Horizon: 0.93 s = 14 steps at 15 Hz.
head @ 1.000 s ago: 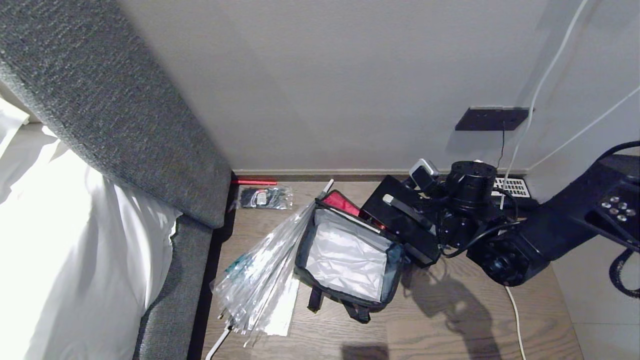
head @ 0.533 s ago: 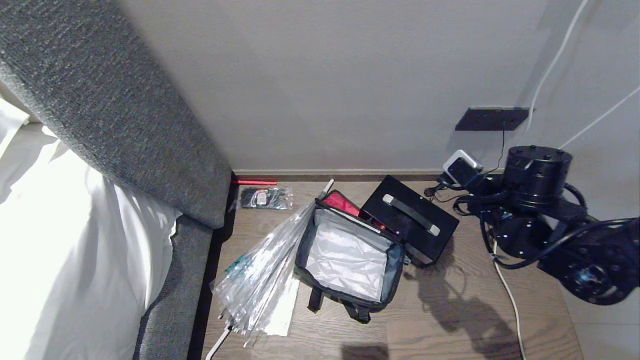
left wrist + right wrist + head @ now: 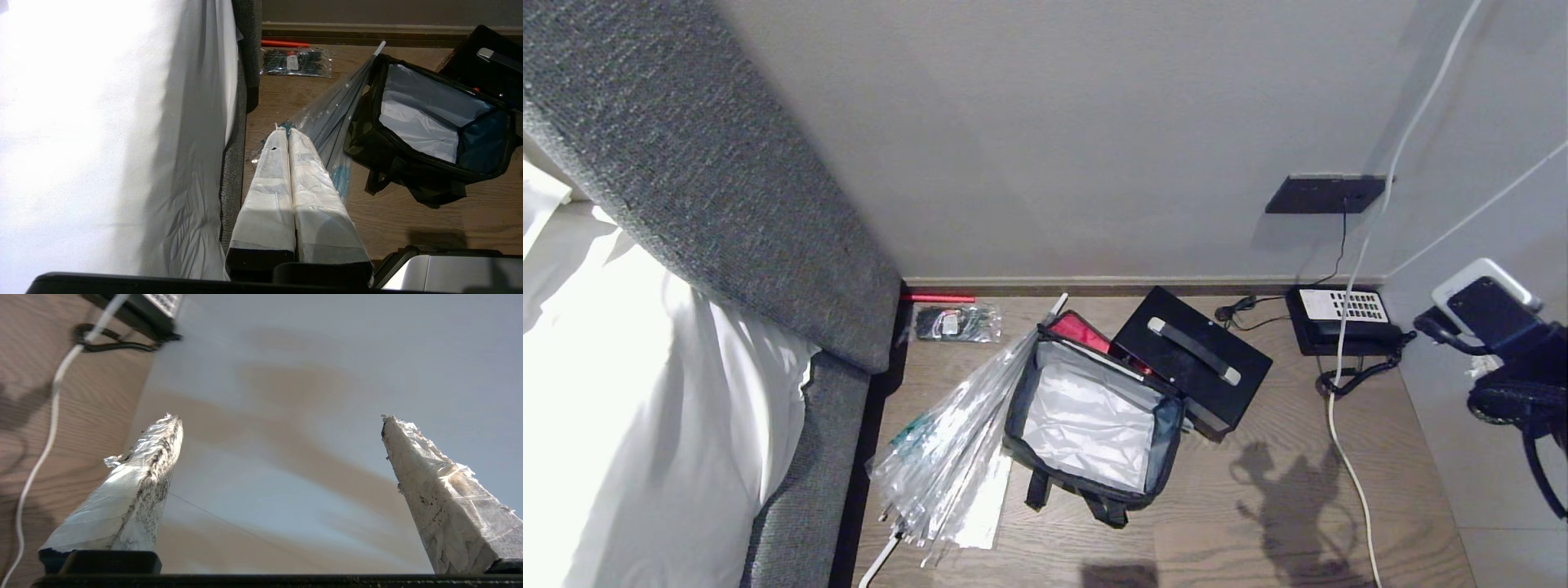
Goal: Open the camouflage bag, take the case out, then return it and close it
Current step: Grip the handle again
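The right gripper (image 3: 282, 420), its two tape-wrapped fingers (image 3: 135, 490) spread wide with nothing between them, hangs at the far right of the scene in front of a pale wall, well apart from the work; judging by that empty spread, it is free for a fresh grasp. The left gripper (image 3: 288, 134) hangs beside the white-sheeted bed (image 3: 102, 122), its two white-wrapped fingers pressed together and idle. On the wooden floor (image 3: 1258, 523) lies one boxy soft camouflage bag (image 3: 1090, 420) with black trim, its top folded open so the silvery-white lining faces up and the interior looks bare. One flat black rectangular case (image 3: 1192, 359) with a silver handle rests just beside the bag, on the side nearer the wall, apparently set there after removal and awaiting return. One clear plastic-wrapped umbrella (image 3: 947, 457) leans along the bag's other side. Near the wall sit one small clear packet of dark items (image 3: 956, 321) and one black desk telephone (image 3: 1339, 318), with one white cable (image 3: 1347, 457) trailing past it.
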Tool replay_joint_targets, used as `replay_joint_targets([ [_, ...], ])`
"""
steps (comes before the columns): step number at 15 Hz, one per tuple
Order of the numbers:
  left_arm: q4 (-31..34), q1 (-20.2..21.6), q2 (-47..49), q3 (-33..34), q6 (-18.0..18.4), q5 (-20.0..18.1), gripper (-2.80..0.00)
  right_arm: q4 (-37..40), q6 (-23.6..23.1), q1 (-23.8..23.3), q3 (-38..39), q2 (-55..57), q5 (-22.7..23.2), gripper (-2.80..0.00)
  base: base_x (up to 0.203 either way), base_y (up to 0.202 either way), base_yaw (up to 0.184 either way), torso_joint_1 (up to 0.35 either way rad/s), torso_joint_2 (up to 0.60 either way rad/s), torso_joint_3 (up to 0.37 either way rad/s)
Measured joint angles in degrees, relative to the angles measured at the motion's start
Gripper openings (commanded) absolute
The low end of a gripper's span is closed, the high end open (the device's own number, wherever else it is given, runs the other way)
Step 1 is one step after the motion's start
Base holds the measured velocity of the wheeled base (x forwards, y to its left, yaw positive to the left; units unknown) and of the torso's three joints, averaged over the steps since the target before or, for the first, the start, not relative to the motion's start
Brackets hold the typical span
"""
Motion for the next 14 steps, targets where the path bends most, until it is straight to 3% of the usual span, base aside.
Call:
replay_joint_targets([
  [7,0.0,0.0,0.0,0.0,0.0,0.0,-2.80,5.2,-0.7,0.1,1.8,-8.5,0.5,0.00,0.000,0.000,0.000,0.000,0.00,0.000],
  [14,0.0,0.0,0.0,0.0,0.0,0.0,-2.80,5.3,0.2,0.5,1.8,-9.1,1.8,0.00,0.000,0.000,0.000,0.000,0.00,0.000],
])
